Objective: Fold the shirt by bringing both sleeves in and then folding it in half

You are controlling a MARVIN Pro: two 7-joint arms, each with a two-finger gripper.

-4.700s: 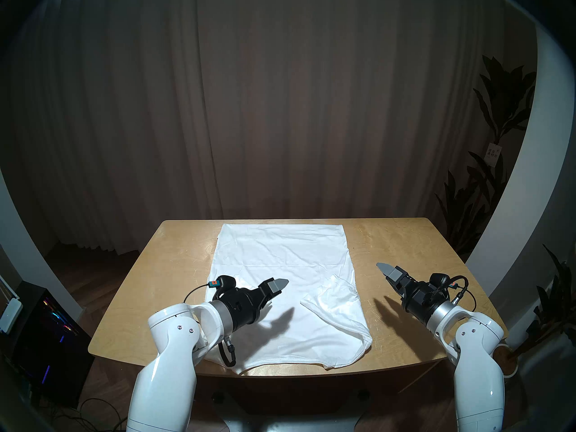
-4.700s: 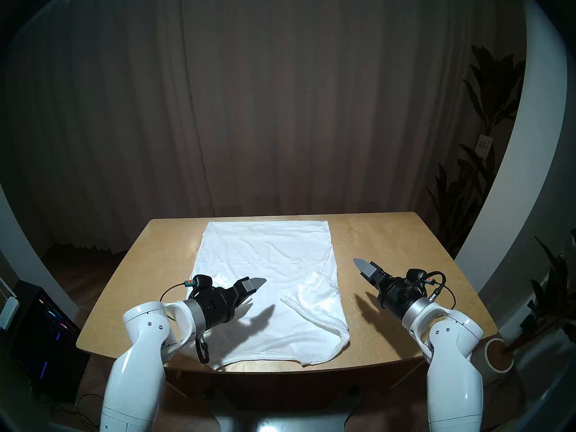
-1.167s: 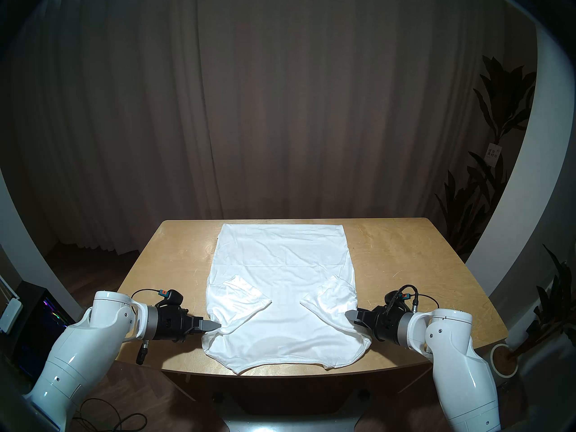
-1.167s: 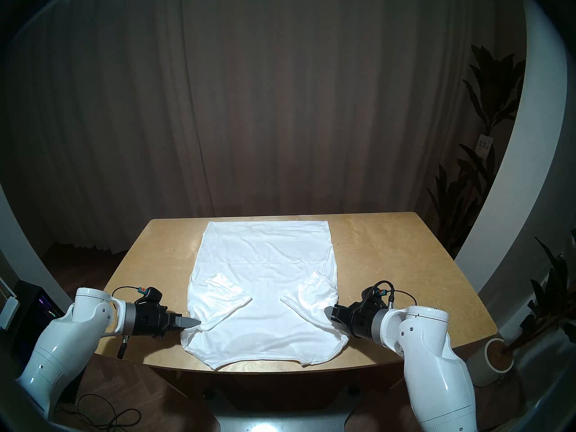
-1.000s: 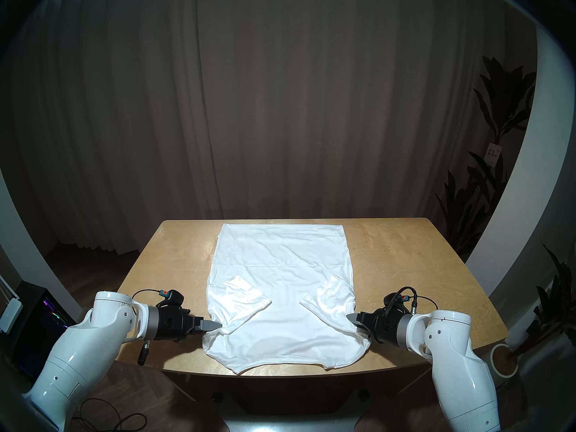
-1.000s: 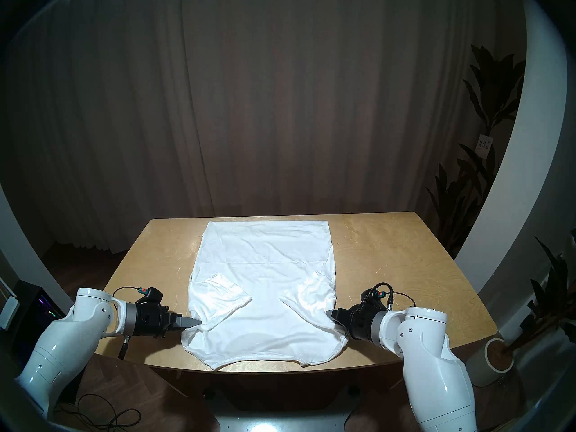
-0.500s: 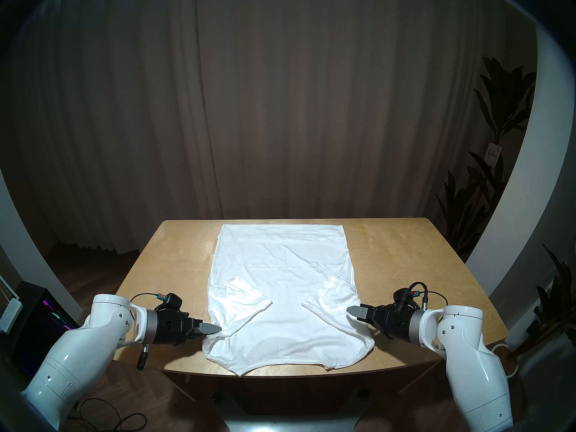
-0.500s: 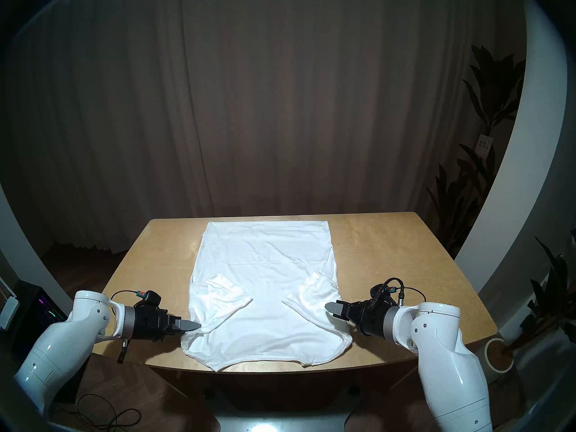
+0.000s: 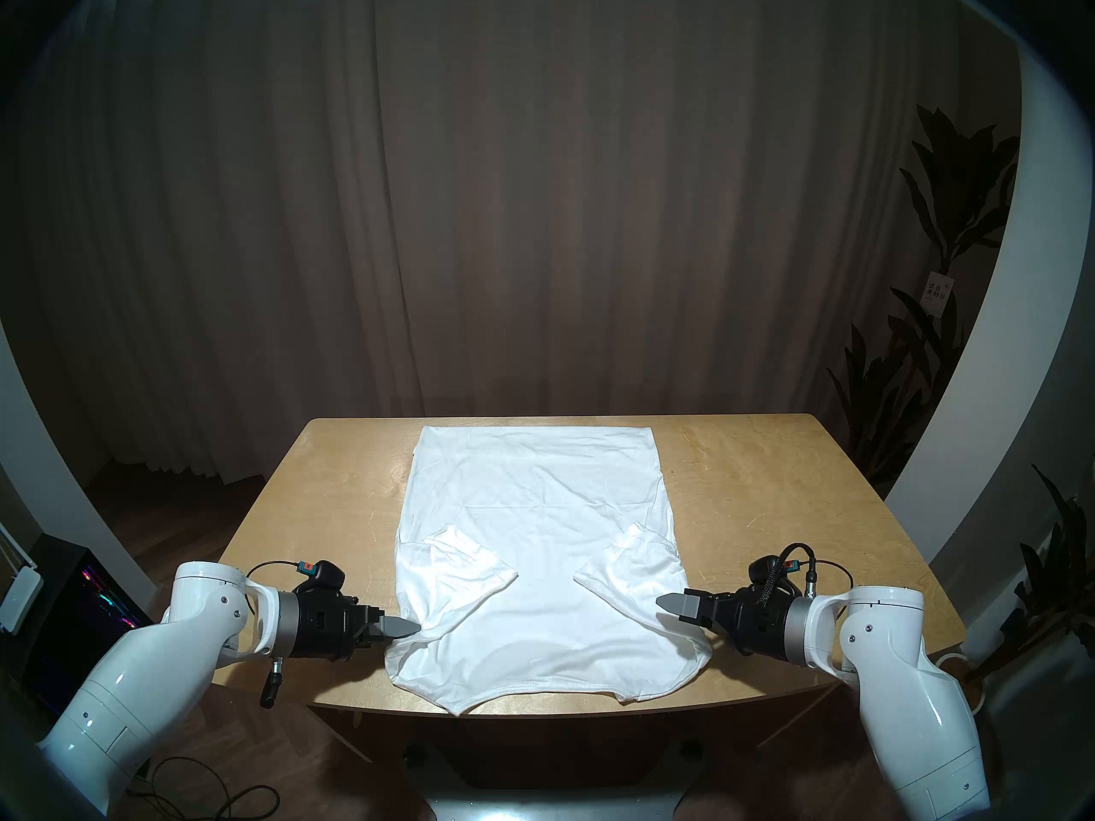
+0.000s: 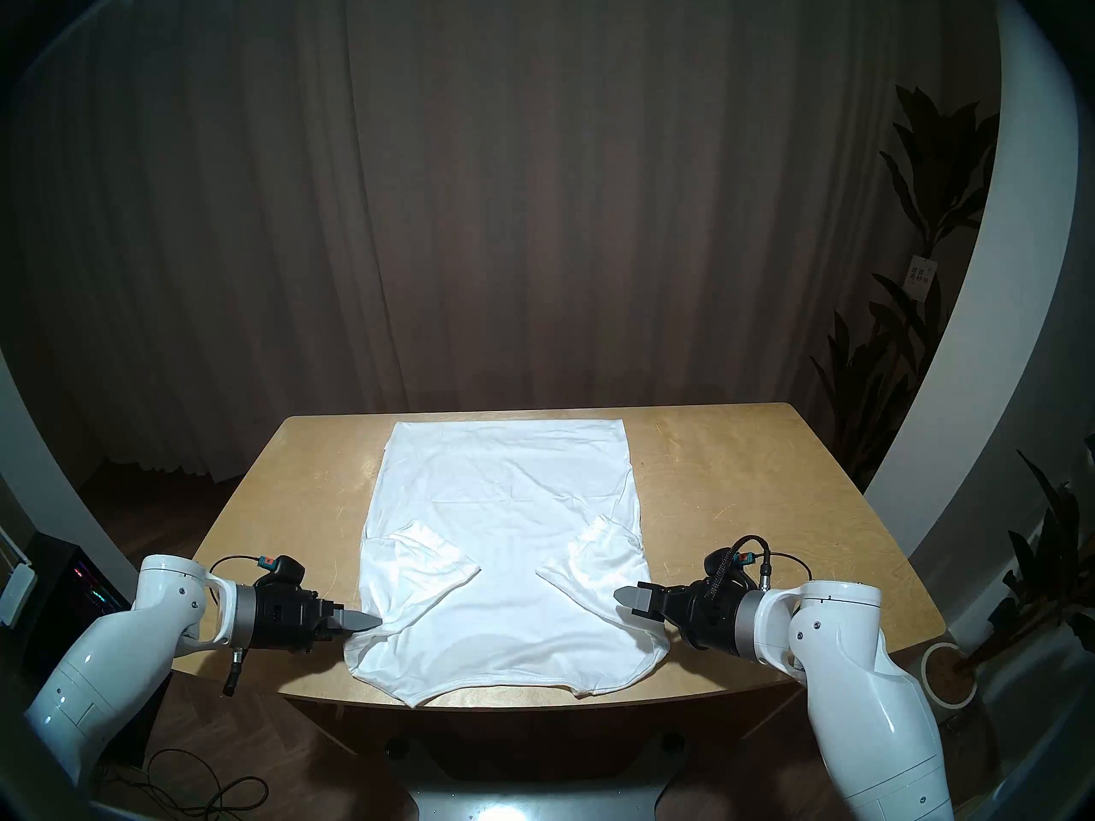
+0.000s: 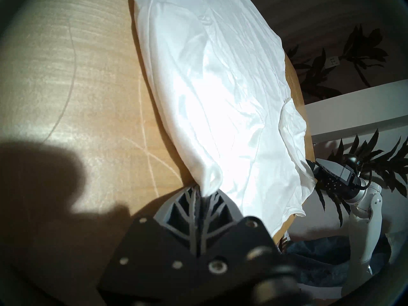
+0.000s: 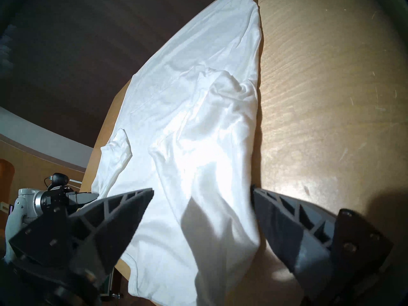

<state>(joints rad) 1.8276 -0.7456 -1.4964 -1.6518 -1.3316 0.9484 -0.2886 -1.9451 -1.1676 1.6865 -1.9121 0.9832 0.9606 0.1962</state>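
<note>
The white shirt (image 9: 533, 494) lies flat on the wooden table (image 9: 770, 506), back side up, neck end nearest me; no red lettering shows. The left sleeve (image 9: 468, 565) and the right sleeve (image 9: 634, 571) are both folded in onto the body. My left gripper (image 9: 415, 611) is shut on the shirt's left shoulder edge, seen pinched in the left wrist view (image 11: 204, 194). My right gripper (image 9: 669, 609) is open at the right shoulder edge; in the right wrist view (image 12: 203, 190) its fingers stand wide on either side of the cloth (image 12: 198, 122).
The shirt's neck end reaches the table's front edge (image 9: 533, 710). Bare table lies to the left and right of the shirt. A brown curtain hangs behind. Plants (image 9: 889, 387) and a pot (image 9: 954, 677) stand to the right, a computer case (image 9: 77, 612) to the left.
Both arms came down to the shirt's shoulder edges. The left gripper closed on the left shoulder. In the last second the right arm shifted outward and its wrist turned.
</note>
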